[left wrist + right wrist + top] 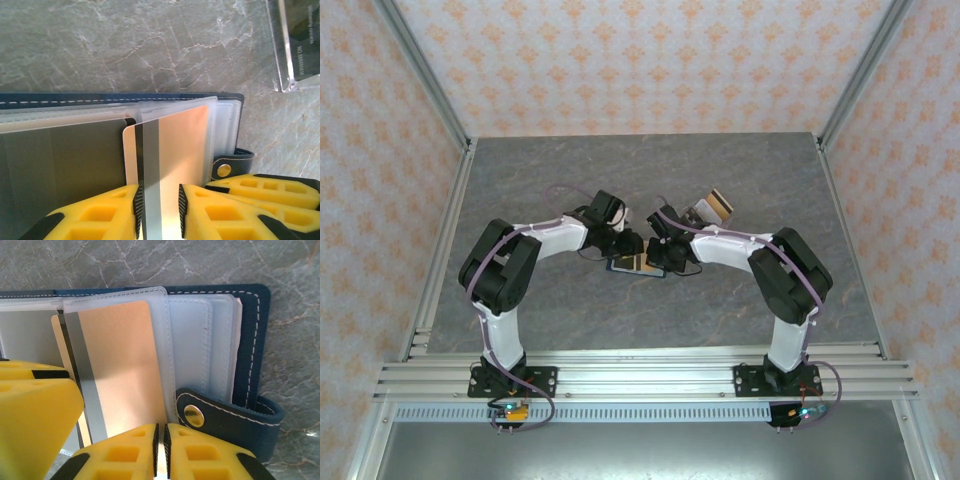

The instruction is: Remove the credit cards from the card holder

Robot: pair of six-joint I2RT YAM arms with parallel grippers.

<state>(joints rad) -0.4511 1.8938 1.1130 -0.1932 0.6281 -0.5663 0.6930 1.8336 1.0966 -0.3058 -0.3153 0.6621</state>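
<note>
Card holder: we see the navy card holder (pixel 250 340) lying open on the grey counter (pixel 650 170), midway between the two arms; its clear sleeves face up and its snap tab (pixel 220 412) lies at the lower right in the right wrist view
Orange card: the orange card (pixel 182 150) with a grey stripe sits in the top sleeve; its striped edge pokes out past the sleeve's left rim, and the rest lies under the plastic
Grey card: a dark grey card (pixel 60 170) lies flat in the sleeve to the left, tucked just behind the orange card's edge
Left gripper: the left gripper (pixel 159 192) has its jaws partly apart; the tips stand over the orange card on either side of the stripe; we cannot tell whether they press on it, and nothing is clamped between them
Right gripper: the right gripper (pixel 161 432) is closed to a hairline slit at the sleeve's lower edge, just beside the snap tab; a thin pale sliver shows in the slit, which we take for the sleeve's edge
Loose cards: a few loose cards (pixel 716 205) lie on the counter beyond the right arm, apart from the card holder
</note>
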